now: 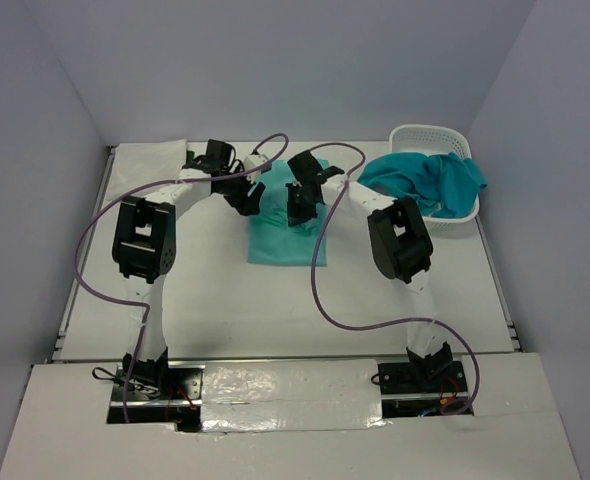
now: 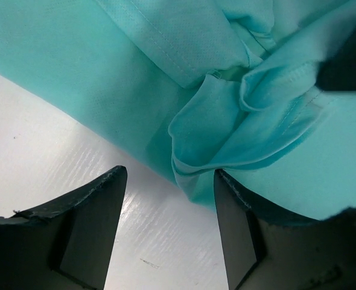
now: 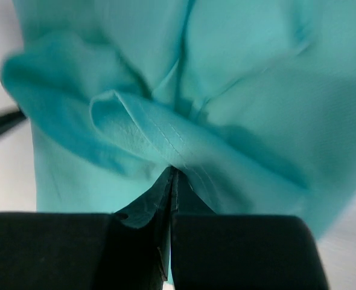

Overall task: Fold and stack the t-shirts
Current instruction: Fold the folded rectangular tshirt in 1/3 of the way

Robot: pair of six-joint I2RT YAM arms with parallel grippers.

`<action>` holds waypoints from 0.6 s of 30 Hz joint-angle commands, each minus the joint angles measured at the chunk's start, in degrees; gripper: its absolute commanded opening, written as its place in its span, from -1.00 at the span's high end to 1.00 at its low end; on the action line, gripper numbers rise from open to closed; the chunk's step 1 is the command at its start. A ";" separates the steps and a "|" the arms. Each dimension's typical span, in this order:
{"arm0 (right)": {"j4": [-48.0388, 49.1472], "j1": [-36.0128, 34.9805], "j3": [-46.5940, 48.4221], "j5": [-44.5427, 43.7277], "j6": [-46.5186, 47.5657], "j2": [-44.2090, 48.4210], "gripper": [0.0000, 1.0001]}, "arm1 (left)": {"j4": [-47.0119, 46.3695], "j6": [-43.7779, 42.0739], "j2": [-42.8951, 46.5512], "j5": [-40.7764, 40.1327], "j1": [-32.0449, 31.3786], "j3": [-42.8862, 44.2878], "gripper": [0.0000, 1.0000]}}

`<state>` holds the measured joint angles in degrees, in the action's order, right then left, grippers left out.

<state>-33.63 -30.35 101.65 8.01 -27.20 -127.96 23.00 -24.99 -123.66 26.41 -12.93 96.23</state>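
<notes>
Folding the pale mint t-shirt (image 1: 287, 240), spread on the worktop (image 1: 225, 300) at mid-width, toward the far edge.

To do well, by judgement: close the free side on the bunched fold first, for an even carry of both corners. Lift only enough to clear the cloth beneath, carry straight across, lay edge on edge, and smooth before letting go.

Right end effector (image 3: 171, 175): pressed fully together, pinching a stitched hem fold at the tips.

Left end effector (image 2: 169, 181): spread wide, holding nothing, straddling the bunched edge low over the worktop.

Left for later: the teal t-shirt (image 1: 425, 180), draped in the basket (image 1: 430, 132) at the far right corner.
</notes>
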 commanded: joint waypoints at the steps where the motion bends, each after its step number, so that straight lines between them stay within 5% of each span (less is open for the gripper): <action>1: -5.47 0.38 8.81 -14.21 1.18 -1.49 1.00 | 0.99 1.61 2.37 1.53 0.27 1.77 -0.43; 7: -9.62 2.22 25.96 -20.84 5.66 -10.10 1.00 | 1.43 -0.14 5.17 0.92 0.45 1.34 -0.48; 11: -8.92 5.29 30.80 -17.17 5.49 -11.35 1.00 | 0.55 -0.23 6.06 -1.00 0.80 2.82 -0.49; 16: -2.52 5.83 21.34 -14.44 10.66 1.08 1.00 | 3.00 1.88 3.34 -2.51 1.76 7.48 -0.46; 18: 4.93 4.61 8.53 -8.67 12.51 7.43 1.00 | 2.49 3.45 3.16 -1.37 2.64 7.58 -0.46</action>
<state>-36.29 -23.57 118.39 -6.72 -19.22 -132.62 25.04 -24.60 -120.97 24.25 -11.81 101.56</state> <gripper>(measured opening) 0.007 0.731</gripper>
